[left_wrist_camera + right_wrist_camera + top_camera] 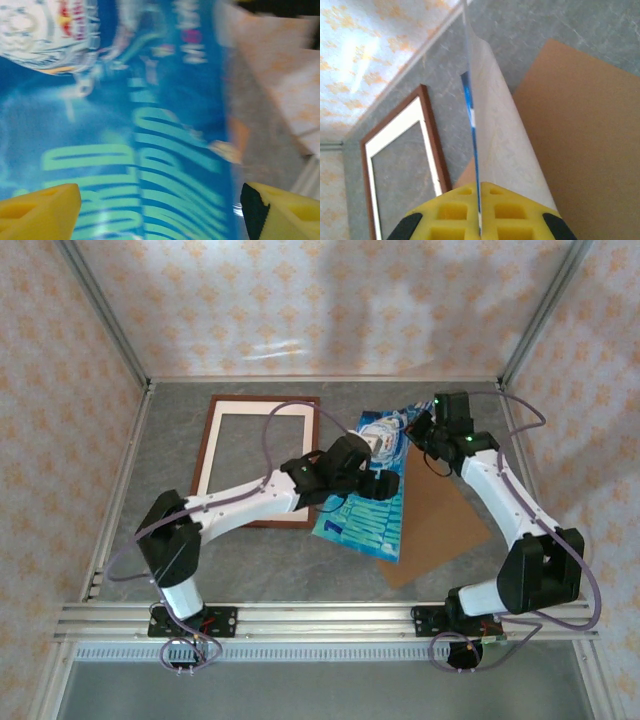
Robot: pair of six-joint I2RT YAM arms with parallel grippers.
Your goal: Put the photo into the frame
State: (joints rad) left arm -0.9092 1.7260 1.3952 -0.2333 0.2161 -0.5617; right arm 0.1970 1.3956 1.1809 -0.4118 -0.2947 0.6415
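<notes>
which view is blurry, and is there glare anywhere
left wrist view: the photo is smeared and its lettering soft; top external view: a bright glare patch on the back wall; right wrist view: the frame reads fairly sharp

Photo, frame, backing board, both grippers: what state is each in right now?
photo: pinched at one edge, that edge lifted, sheet curving, not in the frame.
frame: lying flat on the table, opening empty, cream mat in it.
backing board: flat on the table, outside the frame, partly under the photo.
left gripper: open, over the photo's printed face.
right gripper: shut on the photo's edge.
</notes>
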